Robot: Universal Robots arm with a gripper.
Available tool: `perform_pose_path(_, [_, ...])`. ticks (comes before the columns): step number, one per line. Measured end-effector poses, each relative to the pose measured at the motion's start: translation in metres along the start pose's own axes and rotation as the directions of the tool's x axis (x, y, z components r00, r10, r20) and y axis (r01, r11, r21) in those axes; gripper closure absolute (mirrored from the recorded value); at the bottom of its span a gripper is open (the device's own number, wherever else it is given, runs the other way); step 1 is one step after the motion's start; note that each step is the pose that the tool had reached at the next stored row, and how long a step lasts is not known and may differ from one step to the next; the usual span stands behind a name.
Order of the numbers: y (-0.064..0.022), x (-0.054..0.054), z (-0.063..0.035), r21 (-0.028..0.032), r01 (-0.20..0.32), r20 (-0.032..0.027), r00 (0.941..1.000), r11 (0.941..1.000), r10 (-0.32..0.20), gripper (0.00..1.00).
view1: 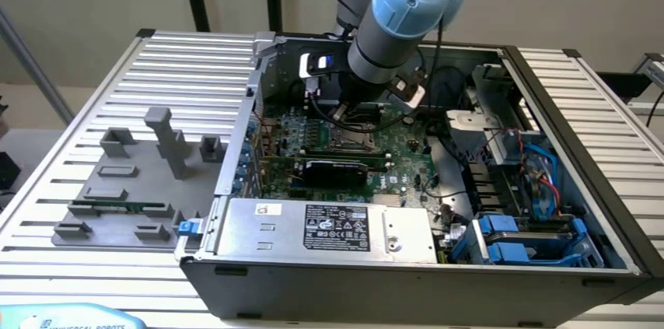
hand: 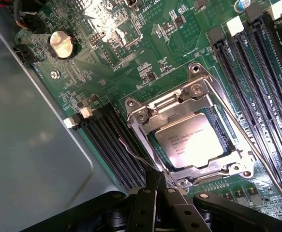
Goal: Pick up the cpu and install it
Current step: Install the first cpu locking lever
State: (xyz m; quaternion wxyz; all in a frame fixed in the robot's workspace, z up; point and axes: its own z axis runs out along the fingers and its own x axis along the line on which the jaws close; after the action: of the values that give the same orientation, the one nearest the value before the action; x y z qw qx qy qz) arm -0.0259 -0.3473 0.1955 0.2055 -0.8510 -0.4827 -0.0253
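Closed hand [hand: 156, 186] hovers just beside the socketed cpu [hand: 191, 140].

My arm [view1: 400, 26] reaching down into open computer case [view1: 581, 189], over green motherboard [view1: 343, 138]. Grey fixture blocks [view1: 155, 158] on slatted table [view1: 93, 103], exterior view's left.

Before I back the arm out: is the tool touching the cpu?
Apart. In the wrist view the cpu lies in its socket, and the shut tool ends at the socket's frame edge, short of the chip.
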Motion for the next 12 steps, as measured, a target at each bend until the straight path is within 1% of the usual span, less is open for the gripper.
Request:
perform_pose_path(5, [-0.0009, 0.0005, 0.0004, -0.0001, 0.0, -0.0002, 1.0, 1.0, 0.0, 0.89])
perform_pose_path(12, [-0.0071, 0.0032, 0.003, -0.0005, -0.001, -0.0006, 1.0, 1.0, 0.001, 0.89])
